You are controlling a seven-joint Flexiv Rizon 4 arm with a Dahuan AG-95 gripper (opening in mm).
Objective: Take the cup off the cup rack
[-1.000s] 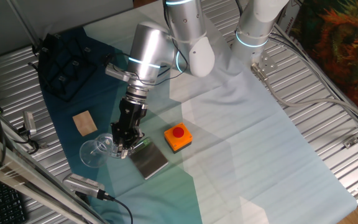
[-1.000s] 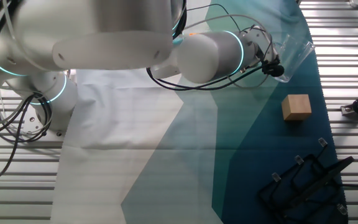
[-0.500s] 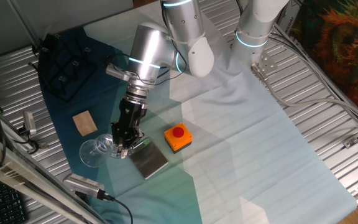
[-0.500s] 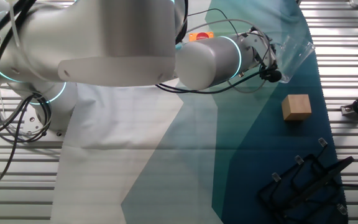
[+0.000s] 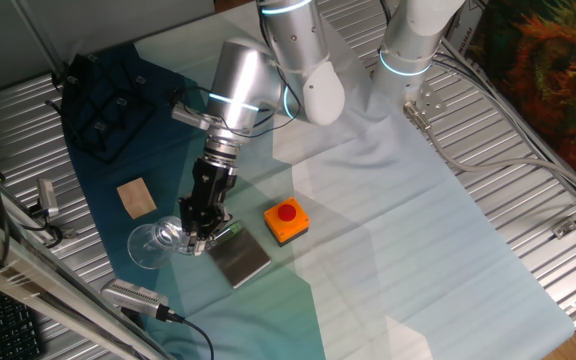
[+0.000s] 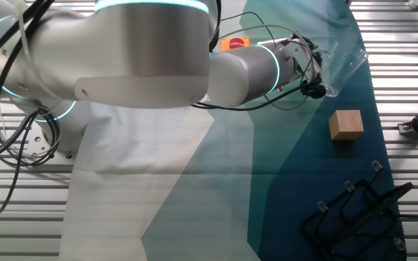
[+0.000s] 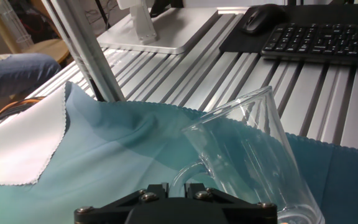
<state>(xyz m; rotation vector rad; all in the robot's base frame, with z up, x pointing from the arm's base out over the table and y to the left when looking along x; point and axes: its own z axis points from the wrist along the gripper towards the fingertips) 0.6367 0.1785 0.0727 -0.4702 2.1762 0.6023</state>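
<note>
The cup (image 5: 154, 243) is clear glass and lies tilted on its side low over the teal cloth, left of the grey plate. My gripper (image 5: 198, 238) is shut on its side handle. In the hand view the cup (image 7: 247, 155) fills the right half and its handle (image 7: 186, 176) runs down between my fingers (image 7: 156, 189). In the other fixed view the cup (image 6: 341, 59) is beside the gripper (image 6: 315, 88). The black cup rack (image 5: 103, 100) stands at the far left, well away from the cup. It also shows in the other fixed view (image 6: 358, 214), with its pegs bare.
A wooden block (image 5: 136, 197) lies between rack and cup, also in the other fixed view (image 6: 345, 125). A grey metal plate (image 5: 240, 257) and an orange box with a red button (image 5: 286, 220) sit right of the gripper. A keyboard (image 7: 328, 37) lies beyond the cloth's edge.
The arm's upper links have swung a little across the other fixed view. The gripper and the cup stay almost where they were.
</note>
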